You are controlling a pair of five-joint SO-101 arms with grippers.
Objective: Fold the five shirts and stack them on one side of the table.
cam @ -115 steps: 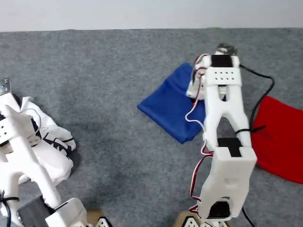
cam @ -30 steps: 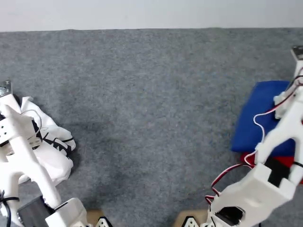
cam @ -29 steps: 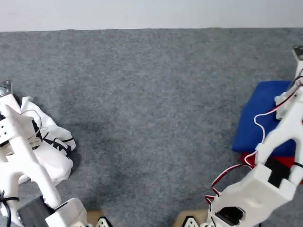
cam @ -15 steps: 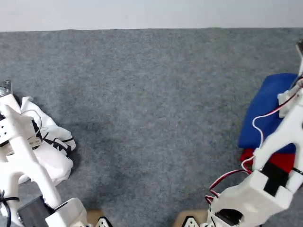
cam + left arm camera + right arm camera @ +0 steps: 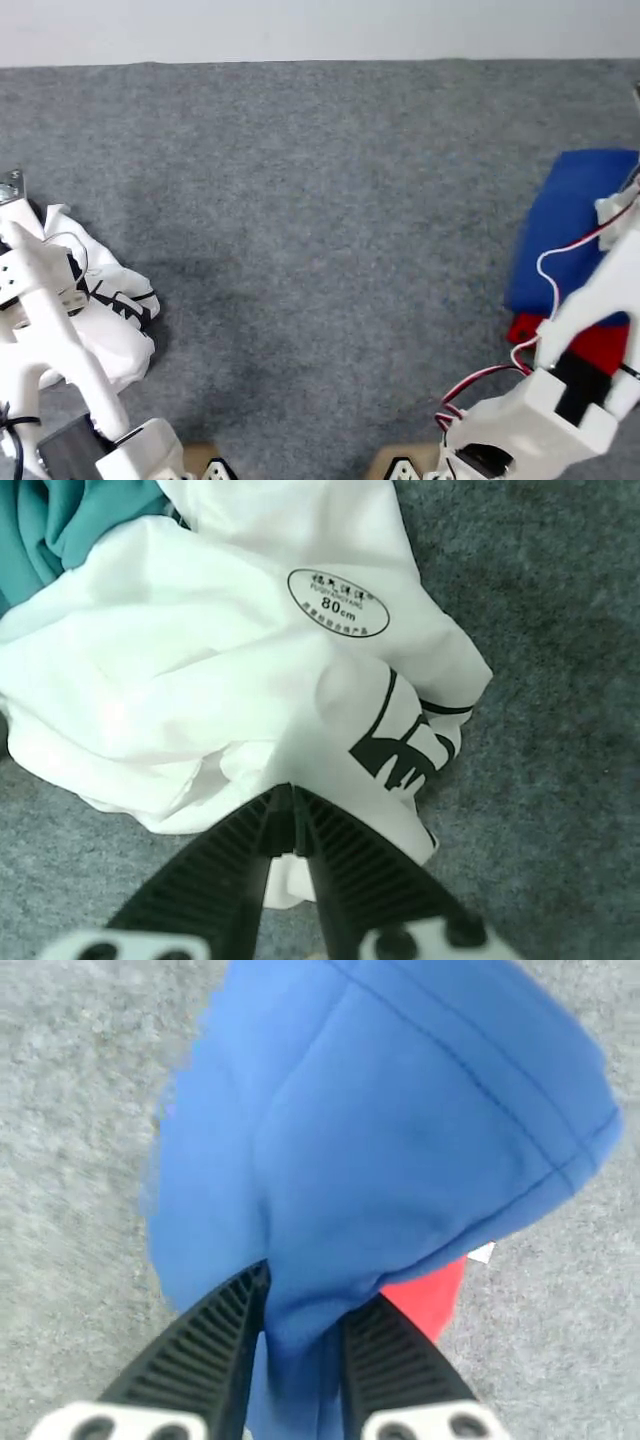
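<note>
Blue shirt is being held by the right arm's jaws, which are clamping narrowly on a fold of it, with blue cloth filling the slim gap between them. It is sitting at the right edge of the desk, bunched and partly draped over the red shirt, whose near end is showing beneath it.

The step in hand looks like stacking: the blue shirt is going on top of the red one to build the pile on that side. The next move probably calls for lowering the cloth flat and square over the red shirt. After that, the jaws would be parting and lifting clear without dragging the folds askew.

Over on the left side, the white shirt is lying crumpled and unfolded, with a teal garment touching it. The left arm's jaws are pressing together, tips over the white shirt's edge. Whether they are pinching any cloth I cannot tell. Those pieces are waiting to be folded.
</note>
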